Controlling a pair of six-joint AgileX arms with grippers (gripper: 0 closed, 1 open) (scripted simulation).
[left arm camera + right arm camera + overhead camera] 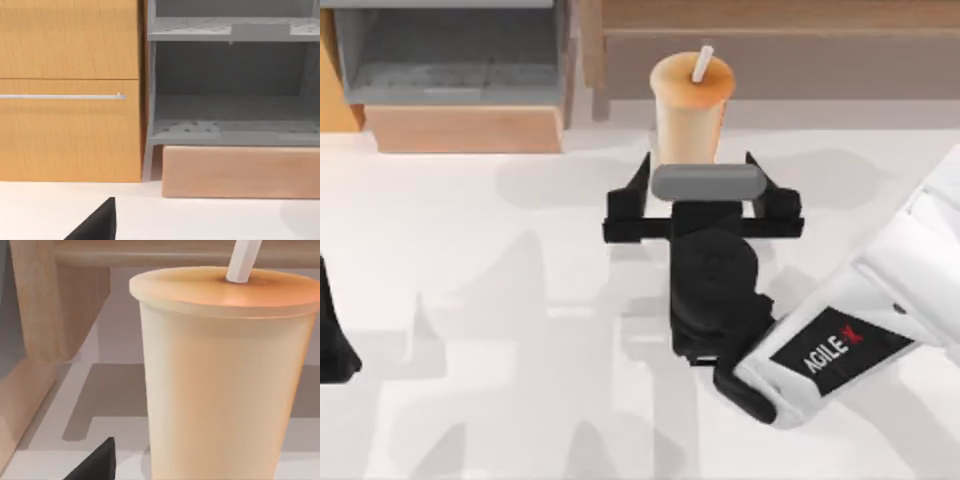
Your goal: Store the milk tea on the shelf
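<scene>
Before the shelf (770, 30), right gripper (701, 172) spread open short of upright milk tea (690, 110), straw (702, 63) in lid.

Right claw (698, 165) in front of milk tea (691, 110).

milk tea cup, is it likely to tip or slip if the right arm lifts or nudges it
The milk tea stands tall and looks full nearly to the lid, so it is probably top-heavy and may tip if nudged high. Its smooth wall looks slippery and thin, so a hard squeeze may dent it. The right pincer is still in front of it, fingers spread.
</scene>
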